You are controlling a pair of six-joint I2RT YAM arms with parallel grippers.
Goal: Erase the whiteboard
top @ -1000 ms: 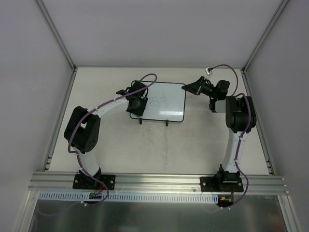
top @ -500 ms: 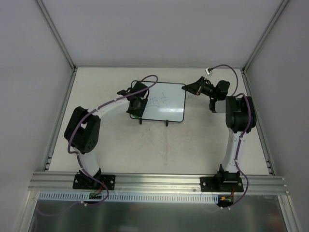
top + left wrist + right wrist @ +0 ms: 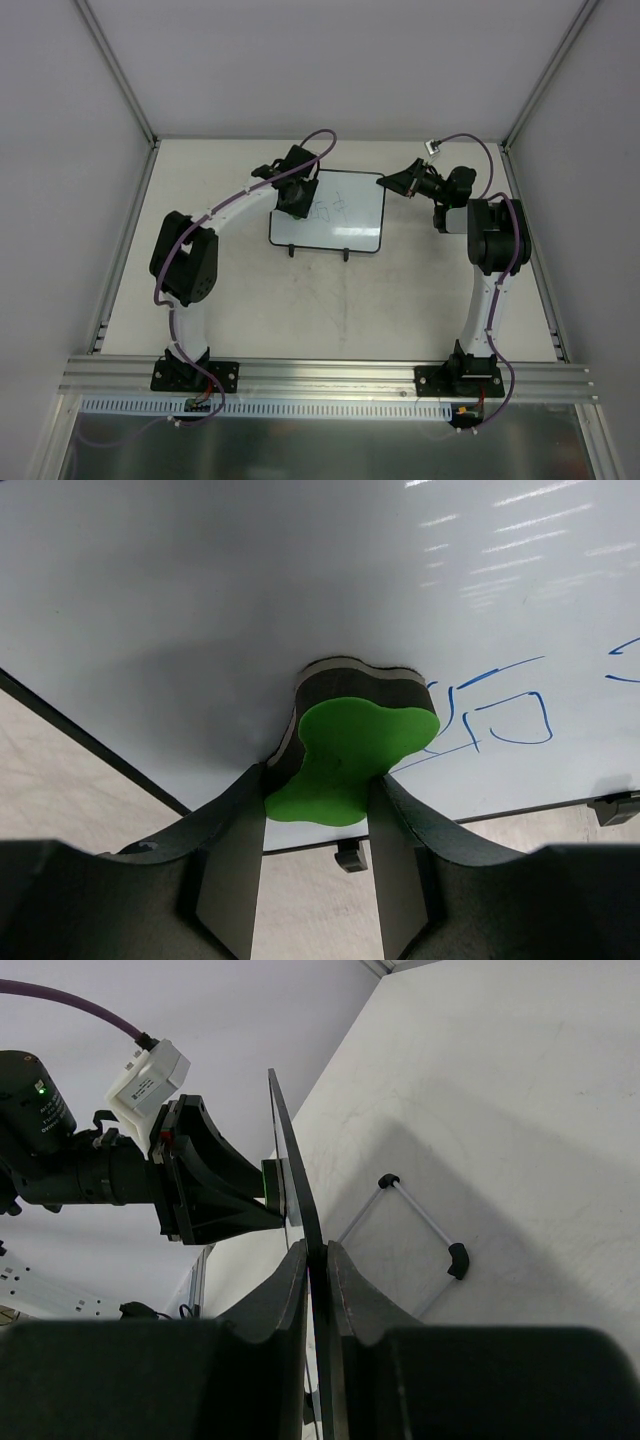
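Worktop (image 3: 400,300): matte off-white, scuffed. Whiteboard (image 3: 350,228): glossy white rectangle, thin black rounded frame, propped on two feet toward 12 o'clock of worktop. Right gripper (image 3: 317,1260) clamped on frame edge at board's 2 o'clock corner. Left gripper (image 3: 322,785) clamped on eraser (image 3: 350,745): green lobed foam, dark felt face against board. Blue scribbles (image 3: 500,715) at eraser's 3 o'clock, unerased; most wiping likely left.

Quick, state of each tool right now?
Left tool: shut on the green eraser block.
Right tool: shut on the edge of the small black-framed whiteboard.
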